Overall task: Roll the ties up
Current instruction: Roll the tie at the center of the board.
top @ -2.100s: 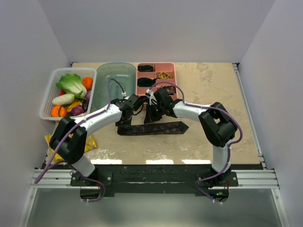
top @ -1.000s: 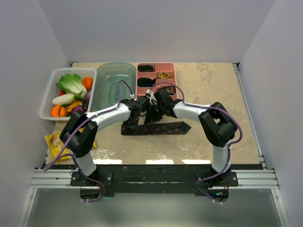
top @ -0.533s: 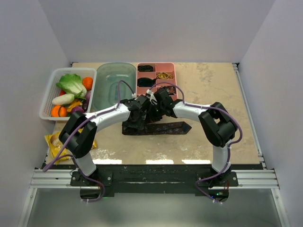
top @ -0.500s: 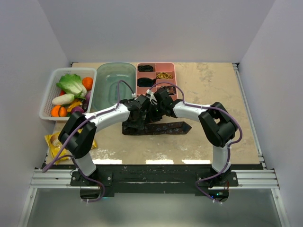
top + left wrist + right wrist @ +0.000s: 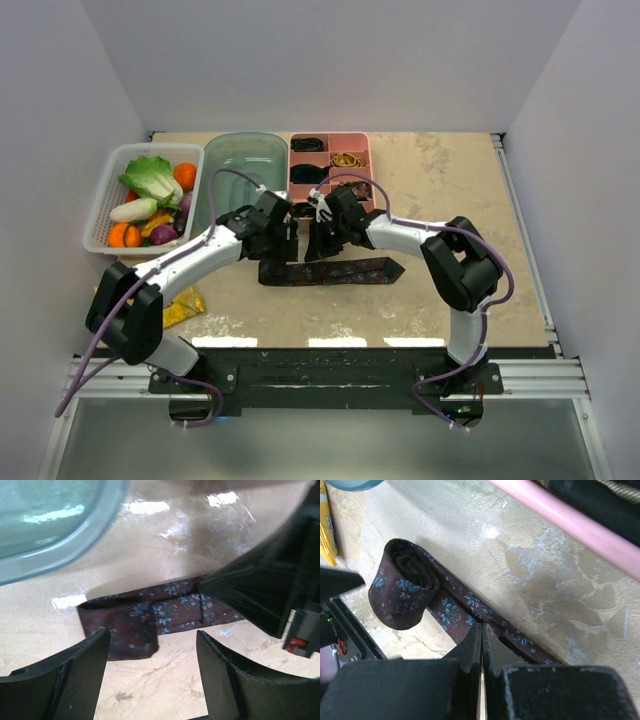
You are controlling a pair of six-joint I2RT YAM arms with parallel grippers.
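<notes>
1. Tie (image 5: 335, 271) is lying on the table (image 5: 450, 200) in the top view, just in front of a pink tray (image 5: 367, 150), with its pointed end facing right. The left gripper (image 5: 285, 240) is hanging over the tie's left end. The right gripper (image 5: 320, 240) is sitting just beside it, over the tie's back edge. A tub (image 5: 208, 160) and a basket (image 5: 100, 195) are sitting at far left.
2. Left wrist: the fingers (image 5: 75, 675) are standing spread wide with nothing between them. The tie's doubled-over left end is lying on the table below the gap. The right gripper's black body is showing at right, its tip on the tie.
3. Right wrist: the fingers (image 5: 472, 645) are pressing together, tips touching the tie's flat strip. Whether they are catching fabric, I can't tell. The tie's left end is sitting curled in a loose roll.
</notes>
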